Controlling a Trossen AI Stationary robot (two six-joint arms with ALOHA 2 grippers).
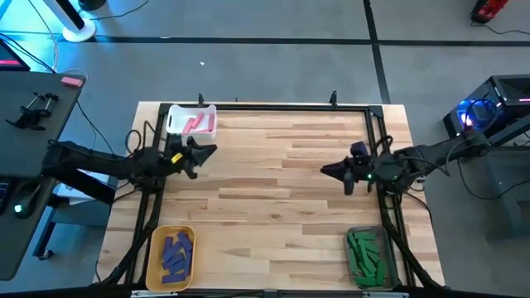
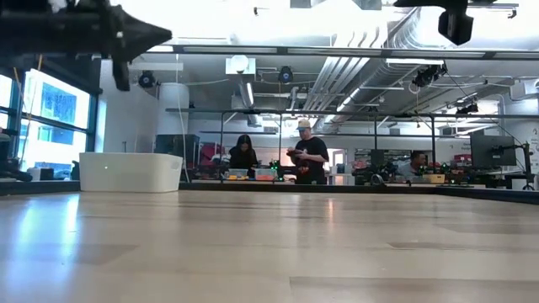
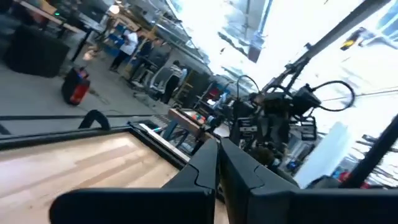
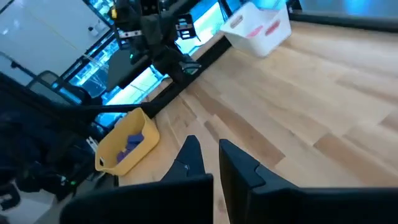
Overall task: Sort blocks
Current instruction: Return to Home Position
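The blocks lie sorted in three bins. Pink blocks (image 1: 199,124) are in the white bin (image 1: 175,121) at the far left, purple blocks (image 1: 176,253) in the yellow bin (image 1: 157,269) at the near left, and green blocks (image 1: 364,252) in the dark grey bin (image 1: 386,261) at the near right. My left gripper (image 1: 214,151) hangs above the table just near of the white bin, shut and empty (image 3: 217,152). My right gripper (image 1: 325,170) hovers over the right half of the table, its fingers a narrow gap apart (image 4: 208,146), holding nothing.
Bare wooden tabletop (image 1: 273,199) spreads between the two grippers and the bins. A black frame (image 1: 290,107) runs along the far edge and both sides. People stand in the room beyond the table (image 2: 307,151). The white bin (image 2: 130,172) rests at the far left.
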